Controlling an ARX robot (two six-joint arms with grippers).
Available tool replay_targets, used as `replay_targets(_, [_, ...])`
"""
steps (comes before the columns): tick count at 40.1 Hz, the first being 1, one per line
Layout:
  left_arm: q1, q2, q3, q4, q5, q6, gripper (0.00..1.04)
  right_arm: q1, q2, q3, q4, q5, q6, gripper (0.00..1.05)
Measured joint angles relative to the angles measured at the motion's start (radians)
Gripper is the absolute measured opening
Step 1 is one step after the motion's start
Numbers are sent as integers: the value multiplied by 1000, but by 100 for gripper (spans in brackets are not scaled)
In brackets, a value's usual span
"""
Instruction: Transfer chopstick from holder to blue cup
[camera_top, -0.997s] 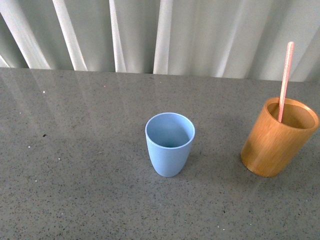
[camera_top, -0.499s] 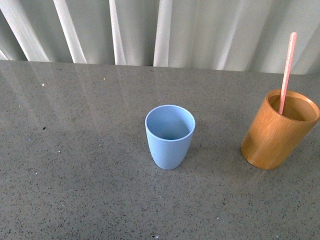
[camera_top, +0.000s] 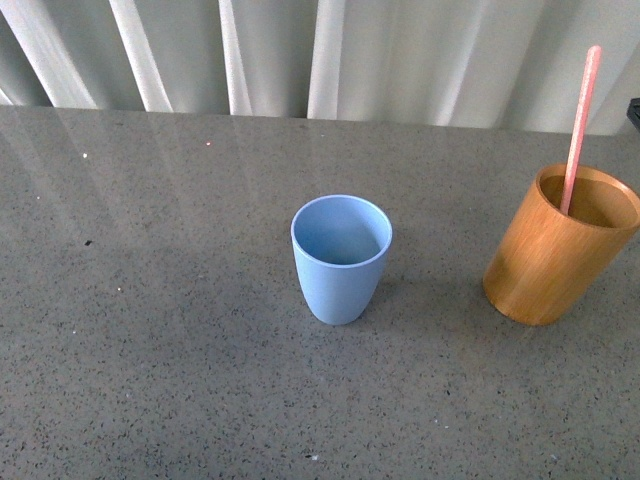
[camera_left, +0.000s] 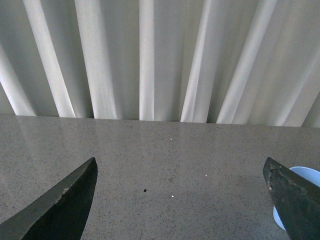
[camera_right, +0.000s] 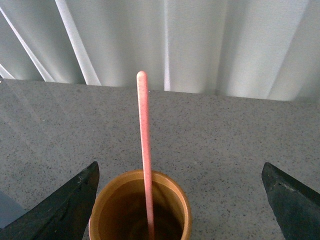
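A light blue cup (camera_top: 340, 258) stands empty in the middle of the grey table. To its right stands the orange-brown wooden holder (camera_top: 556, 246) with one pink chopstick (camera_top: 580, 125) leaning upright in it. Only the tip of my right gripper shows in the front view. In the right wrist view the holder (camera_right: 140, 207) and chopstick (camera_right: 144, 150) lie between the wide-apart fingers of my open right gripper (camera_right: 180, 172), nearer the one finger (camera_right: 75, 200). My left gripper (camera_left: 180, 167) is open over bare table, with the blue cup (camera_left: 305, 175) half hidden behind one finger (camera_left: 295, 195).
White pleated curtains (camera_top: 320, 55) hang along the far edge of the speckled grey table (camera_top: 150, 330). A dark sliver (camera_top: 634, 112) shows at the right border of the front view.
Over the last second the front view has tilted: cup, holder and table edge sit higher in the picture. Cup, holder and chopstick keep their places relative to one another.
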Motion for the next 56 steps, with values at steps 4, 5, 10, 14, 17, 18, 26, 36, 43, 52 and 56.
replay_targets(4, [0, 0, 0, 0, 0, 0, 98, 17, 34, 25, 6, 8, 2, 95])
replay_targets(5, [0, 0, 0, 0, 0, 0, 98, 21, 47, 33, 8, 12, 2, 95])
replay_targets(10, [0, 0, 0, 0, 0, 0, 98, 26, 116, 75, 26, 20, -5, 95])
replay_targets(14, [0, 0, 0, 0, 0, 0, 98, 28, 169, 124, 27, 31, -13, 95])
replay_targets(17, [0, 0, 0, 0, 0, 0, 98, 33, 197, 156, 23, 38, -21, 95])
replay_targets(18, [0, 0, 0, 0, 0, 0, 98, 34, 204, 164, 23, 39, -22, 95])
replay_targets(26, [0, 0, 0, 0, 0, 0, 98, 52, 254, 221, 14, 53, -29, 95])
replay_targets(36, [0, 0, 0, 0, 0, 0, 98, 83, 320, 274, 24, 70, -36, 95])
replay_targets(43, [0, 0, 0, 0, 0, 0, 98, 99, 365, 297, 46, 88, -14, 87])
replay_targets(52, [0, 0, 0, 0, 0, 0, 98, 130, 365, 294, 65, 87, -5, 45])
replay_targets(56, [0, 0, 0, 0, 0, 0, 98, 133, 348, 285, 64, 88, -5, 29])
